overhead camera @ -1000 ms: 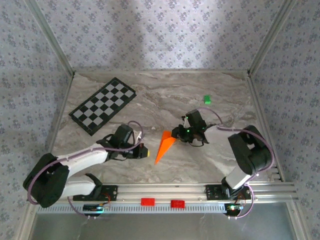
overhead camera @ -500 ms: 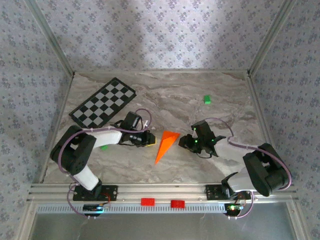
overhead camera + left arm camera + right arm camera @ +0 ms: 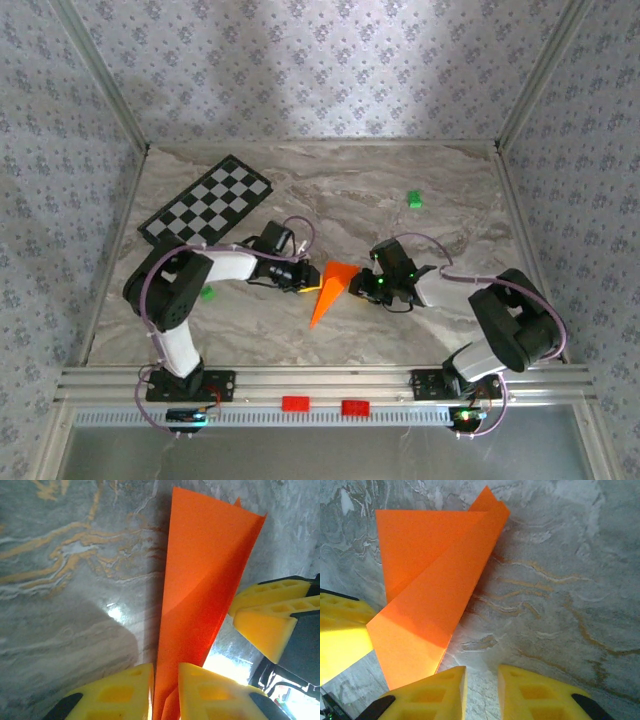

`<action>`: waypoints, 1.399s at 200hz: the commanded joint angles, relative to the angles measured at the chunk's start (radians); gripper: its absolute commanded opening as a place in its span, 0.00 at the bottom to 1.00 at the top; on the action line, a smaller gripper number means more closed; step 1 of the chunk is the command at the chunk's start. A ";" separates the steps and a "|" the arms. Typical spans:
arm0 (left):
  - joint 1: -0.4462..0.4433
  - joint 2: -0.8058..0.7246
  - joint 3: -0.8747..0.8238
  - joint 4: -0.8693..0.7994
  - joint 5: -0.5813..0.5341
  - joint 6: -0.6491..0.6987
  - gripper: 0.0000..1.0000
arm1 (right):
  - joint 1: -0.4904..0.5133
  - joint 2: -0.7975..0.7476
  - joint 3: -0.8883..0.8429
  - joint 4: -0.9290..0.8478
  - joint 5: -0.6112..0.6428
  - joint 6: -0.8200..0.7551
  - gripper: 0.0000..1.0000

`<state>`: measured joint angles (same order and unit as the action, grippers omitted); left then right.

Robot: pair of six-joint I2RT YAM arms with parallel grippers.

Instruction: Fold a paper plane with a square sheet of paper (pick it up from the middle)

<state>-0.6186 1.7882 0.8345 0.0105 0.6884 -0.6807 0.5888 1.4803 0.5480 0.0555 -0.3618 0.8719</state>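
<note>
The paper plane (image 3: 335, 285) is a narrow orange dart lying mid-table, with its point toward the near edge. My left gripper (image 3: 308, 283) is at its left side. In the left wrist view the orange folds (image 3: 205, 580) run down between the two yellow fingers, and the left gripper (image 3: 166, 672) is partly open. My right gripper (image 3: 362, 287) sits just right of the plane. In the right wrist view the paper plane (image 3: 435, 580) lies up and left of the right gripper (image 3: 481, 672). That gripper is narrowly open, with bare marble in its gap.
A black-and-white checkered board (image 3: 207, 210) lies at the back left. One tiny green block (image 3: 413, 199) sits at the back right, another (image 3: 207, 293) beside the left arm. Walls close in the table's sides and back.
The left arm swung in from the near left until its gripper reached the plane's left edge. The right gripper left the plane's wide end, drew off right, then came back close.
</note>
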 commanded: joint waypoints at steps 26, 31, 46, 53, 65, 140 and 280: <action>-0.027 0.046 0.061 -0.082 -0.006 0.050 0.19 | 0.025 0.055 0.033 0.040 -0.026 0.002 0.19; -0.030 0.049 0.063 -0.079 -0.003 0.051 0.19 | 0.027 0.059 0.037 0.041 -0.028 0.003 0.19; -0.036 0.054 0.066 -0.068 0.012 0.048 0.19 | 0.031 0.075 0.047 0.037 -0.031 0.004 0.18; -0.038 0.055 0.066 -0.060 0.021 0.045 0.19 | 0.032 0.084 0.052 0.033 -0.029 0.004 0.17; -0.042 0.055 0.066 -0.046 0.039 0.041 0.19 | 0.035 0.098 0.056 0.032 -0.026 0.005 0.17; -0.048 0.009 0.029 0.022 0.081 0.024 0.07 | 0.035 0.113 0.060 0.027 -0.024 0.016 0.16; -0.176 -0.394 -0.080 -0.206 -0.538 -0.025 0.01 | 0.153 -0.057 0.150 0.049 0.073 0.132 0.43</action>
<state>-0.7876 1.4239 0.7628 -0.1318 0.2443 -0.6930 0.7242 1.4120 0.6613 0.0898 -0.3271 0.9703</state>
